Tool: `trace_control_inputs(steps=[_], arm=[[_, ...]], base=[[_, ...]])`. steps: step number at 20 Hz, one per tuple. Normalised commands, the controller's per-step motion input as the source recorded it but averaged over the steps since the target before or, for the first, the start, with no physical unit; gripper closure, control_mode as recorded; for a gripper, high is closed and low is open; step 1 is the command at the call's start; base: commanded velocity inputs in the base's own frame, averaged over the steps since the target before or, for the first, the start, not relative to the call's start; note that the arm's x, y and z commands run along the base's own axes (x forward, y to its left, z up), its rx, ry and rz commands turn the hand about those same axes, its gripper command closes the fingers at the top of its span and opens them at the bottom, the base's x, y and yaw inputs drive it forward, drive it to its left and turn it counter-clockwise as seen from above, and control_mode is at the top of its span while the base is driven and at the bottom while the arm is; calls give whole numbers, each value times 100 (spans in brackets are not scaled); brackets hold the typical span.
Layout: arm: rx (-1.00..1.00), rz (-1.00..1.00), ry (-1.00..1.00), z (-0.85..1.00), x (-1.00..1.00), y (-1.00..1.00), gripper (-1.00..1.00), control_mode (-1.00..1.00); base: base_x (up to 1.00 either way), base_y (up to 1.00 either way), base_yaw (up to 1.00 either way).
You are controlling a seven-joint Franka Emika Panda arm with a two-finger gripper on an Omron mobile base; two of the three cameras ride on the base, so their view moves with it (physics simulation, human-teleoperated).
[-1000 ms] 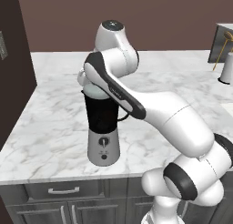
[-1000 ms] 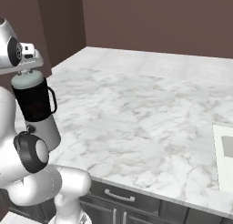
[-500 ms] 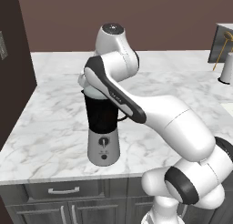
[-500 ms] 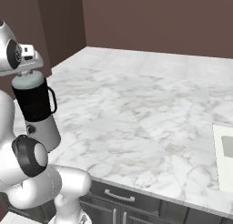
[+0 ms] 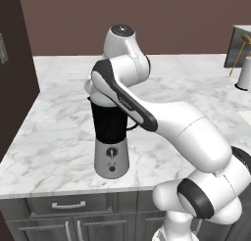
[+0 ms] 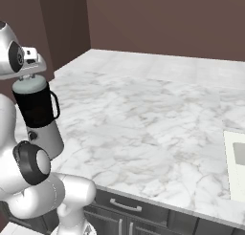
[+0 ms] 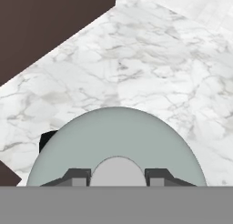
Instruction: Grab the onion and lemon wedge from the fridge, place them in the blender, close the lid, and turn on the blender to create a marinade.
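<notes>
The marble table [image 5: 59, 137] runs wide, and the blender [image 5: 111, 137] stands near its front left edge, dark jar on a silver base with the black knob [image 5: 112, 152] facing forward. The pale grey lid [image 7: 116, 141] sits on the jar's rim, and in the hand view the gripper [image 7: 117, 175] is right over it, jaws part-way apart on either side of the lid's small central knob [image 7: 118, 170]; whether they press on it or merely bracket it, I cannot tell.

The risks, as I judge them:
- If the jaws lift off while gripping, the lid comes up again.
- A sideways drag could tip the blender toward the near edge.
- A tilted lid may not seat.
</notes>
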Motion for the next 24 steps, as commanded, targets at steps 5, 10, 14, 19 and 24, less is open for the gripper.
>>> trace_control_inputs(steps=[5, 10, 14, 19, 24], arm=[[-1, 0, 2, -16, 0, 0, 100, -100], [0, 0, 0, -26, 0, -11, 100, -100], [0, 0, -4, -39, 0, -18, 100, -100], [0, 0, -7, -42, 0, -14, -100, -100], [0, 0, -8, -20, 0, -4, -100, -100]], base=[[0, 0, 0], [0, 0, 0], [0, 0, 0], [0, 0, 0], [0, 0, 0]])
